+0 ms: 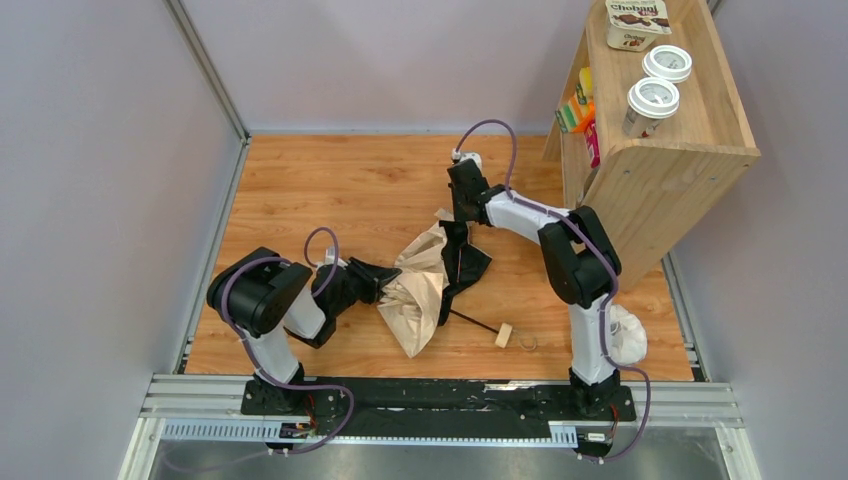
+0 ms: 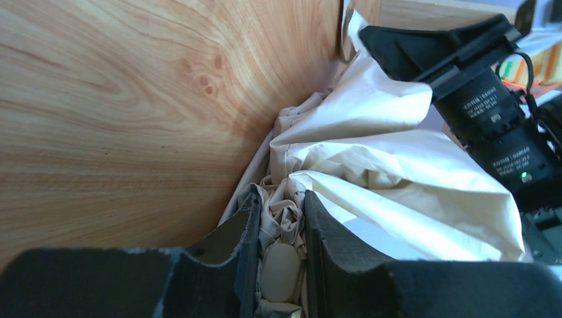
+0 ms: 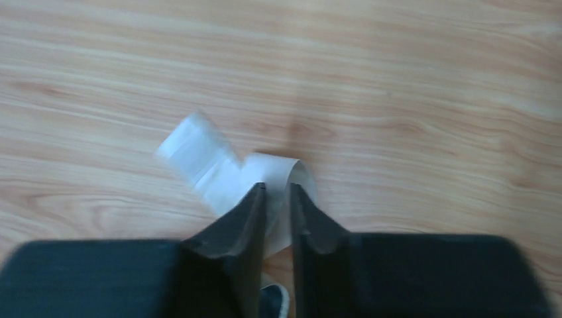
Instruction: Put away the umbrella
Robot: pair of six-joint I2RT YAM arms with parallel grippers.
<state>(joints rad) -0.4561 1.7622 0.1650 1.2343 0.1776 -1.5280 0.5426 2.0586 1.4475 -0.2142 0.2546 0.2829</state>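
Only my left jaws hold the umbrella point(image 1: 415, 295) in the middle of the desk point(image 1: 330, 180): they pinch its bunched cloth, right jaws are open above its strap point(image 3: 205, 159). Its stick point(image 1: 470, 321) points lower right, nearer my right arm.

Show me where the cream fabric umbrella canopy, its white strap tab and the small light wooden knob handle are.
cream fabric umbrella canopy point(image 1: 414, 295): top view, middle of the crumpled fabric.
white strap tab point(image 3: 199, 156): right wrist view, its flat free end.
small light wooden knob handle point(image 1: 504, 335): top view, centre of the knob.
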